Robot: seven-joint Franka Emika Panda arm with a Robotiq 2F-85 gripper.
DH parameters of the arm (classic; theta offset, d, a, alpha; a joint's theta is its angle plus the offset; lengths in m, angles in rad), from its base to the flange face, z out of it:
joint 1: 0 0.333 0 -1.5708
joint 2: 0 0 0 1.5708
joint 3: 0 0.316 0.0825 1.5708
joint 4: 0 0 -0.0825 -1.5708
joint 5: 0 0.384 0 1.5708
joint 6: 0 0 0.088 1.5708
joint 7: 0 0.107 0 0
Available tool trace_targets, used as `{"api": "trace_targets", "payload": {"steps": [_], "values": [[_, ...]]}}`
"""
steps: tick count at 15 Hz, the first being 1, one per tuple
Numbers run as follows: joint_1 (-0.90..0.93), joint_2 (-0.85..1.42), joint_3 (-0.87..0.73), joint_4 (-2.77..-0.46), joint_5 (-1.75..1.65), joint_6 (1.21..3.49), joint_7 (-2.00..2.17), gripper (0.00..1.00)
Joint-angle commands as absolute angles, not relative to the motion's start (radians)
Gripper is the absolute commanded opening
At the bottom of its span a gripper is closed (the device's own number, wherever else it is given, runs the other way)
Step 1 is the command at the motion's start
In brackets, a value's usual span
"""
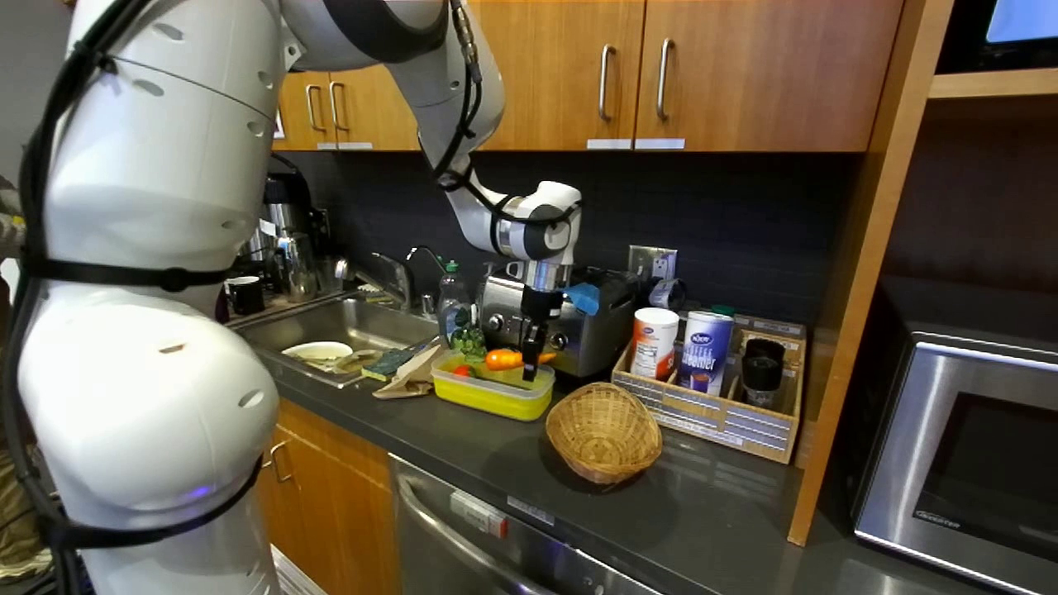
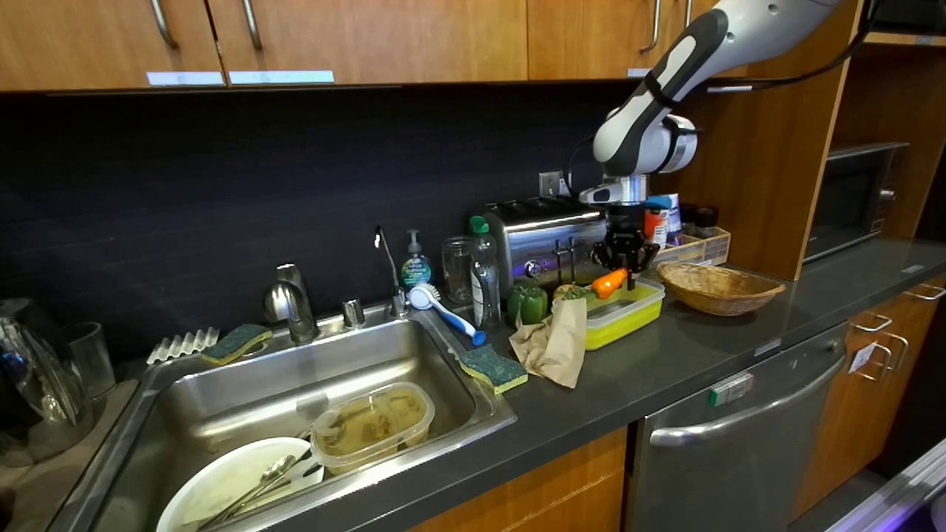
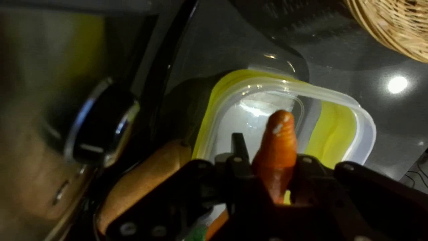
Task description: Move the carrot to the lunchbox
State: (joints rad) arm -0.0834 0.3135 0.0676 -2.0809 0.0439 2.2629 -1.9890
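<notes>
In an exterior view, the claw (image 1: 532,364) grips the carrot (image 1: 502,359) above the lunchbox (image 1: 494,399). In an exterior view, a paper bag (image 2: 559,343) sits alongside. In the wrist view, the carrot juts past the claw; dropped off-centre, it could bounce off the lunchbox's edge.

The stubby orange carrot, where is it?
The stubby orange carrot is right of centre in the wrist view, gripped in the black pincer over the rectangular yellow-green plastic lunchbox. The tan woven wicker basket is at upper right.

The arm (image 1: 149,198) is white and rounded, with black straps (image 1: 107,272) and cables (image 1: 35,182); the black gripper (image 3: 273,157) has small screws (image 3: 128,229).
</notes>
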Motion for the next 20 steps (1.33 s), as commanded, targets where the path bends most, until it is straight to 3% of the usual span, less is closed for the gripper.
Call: {"api": "trace_targets", "payload": {"steps": [1, 2, 3, 20], "values": [[-0.089, 0.357, 0.077, -2.042, 0.069, 2.24, -2.0, 0.06], [-0.085, 0.315, 0.068, -2.076, 0.044, 2.259, -1.988, 0.06], [-0.085, 0.315, 0.067, -2.076, 0.043, 2.26, -1.988, 0.25], [-0.085, 0.314, 0.067, -2.076, 0.043, 2.26, -1.988, 0.25]]}}
